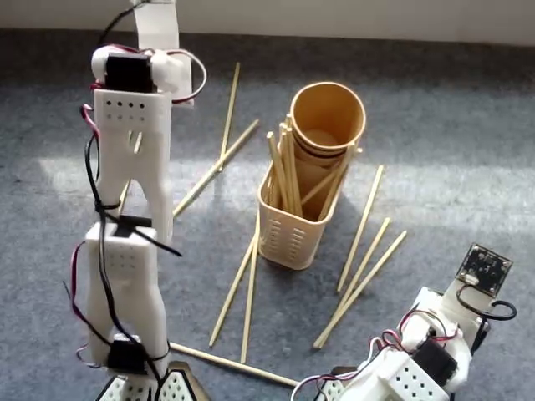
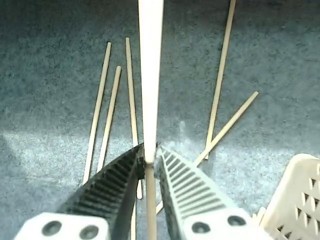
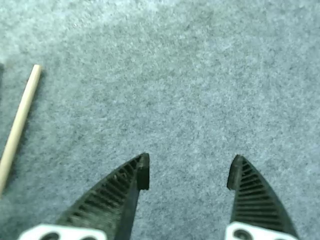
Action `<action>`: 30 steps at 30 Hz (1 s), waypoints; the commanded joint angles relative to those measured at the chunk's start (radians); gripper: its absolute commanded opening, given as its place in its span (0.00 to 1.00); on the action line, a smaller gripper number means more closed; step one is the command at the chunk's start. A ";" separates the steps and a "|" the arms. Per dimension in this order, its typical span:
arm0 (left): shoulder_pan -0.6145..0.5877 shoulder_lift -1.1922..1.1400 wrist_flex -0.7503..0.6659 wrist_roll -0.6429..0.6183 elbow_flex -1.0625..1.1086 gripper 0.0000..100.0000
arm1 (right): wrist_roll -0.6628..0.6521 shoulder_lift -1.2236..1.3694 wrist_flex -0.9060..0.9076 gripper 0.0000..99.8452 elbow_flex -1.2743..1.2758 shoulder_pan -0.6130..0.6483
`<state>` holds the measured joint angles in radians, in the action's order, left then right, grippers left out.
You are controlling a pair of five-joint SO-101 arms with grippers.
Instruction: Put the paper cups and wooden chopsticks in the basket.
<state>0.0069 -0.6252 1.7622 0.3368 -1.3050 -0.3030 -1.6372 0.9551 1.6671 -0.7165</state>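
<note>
A cream slotted basket (image 1: 288, 238) stands mid-carpet. It holds stacked paper cups (image 1: 328, 117) and several wooden chopsticks (image 1: 284, 167). More chopsticks lie loose on the carpet, to its right (image 1: 361, 251), to its left (image 1: 216, 167) and in front of it (image 1: 234, 288). My left gripper (image 2: 150, 161) is shut on one chopstick (image 2: 150, 75), held above the carpet, with the basket's corner (image 2: 295, 200) close beside it. My right gripper (image 3: 189, 172) hangs open over bare carpet with nothing between its fingers. One chopstick end (image 3: 20, 125) lies off to its side.
The tall white left arm (image 1: 129, 209) stands left of the basket. The right arm (image 1: 418, 368) sits low at the front right. Several loose chopsticks (image 2: 97, 110) lie under the left gripper. Grey carpet covers the whole floor.
</note>
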 commanded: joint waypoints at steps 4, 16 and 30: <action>0.125 0.369 0.003 -0.009 0.237 0.00 | 0.006 0.007 0.005 0.26 0.130 0.008; 0.366 0.751 -0.149 -0.074 0.584 0.00 | 0.006 0.007 0.005 0.26 0.130 0.008; 0.610 1.449 -0.786 -0.021 1.561 0.00 | 0.006 0.007 0.005 0.26 0.130 0.007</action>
<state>0.6038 0.6774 1.1454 0.2816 0.0069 -0.3030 -1.6372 0.9551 1.6671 -0.7165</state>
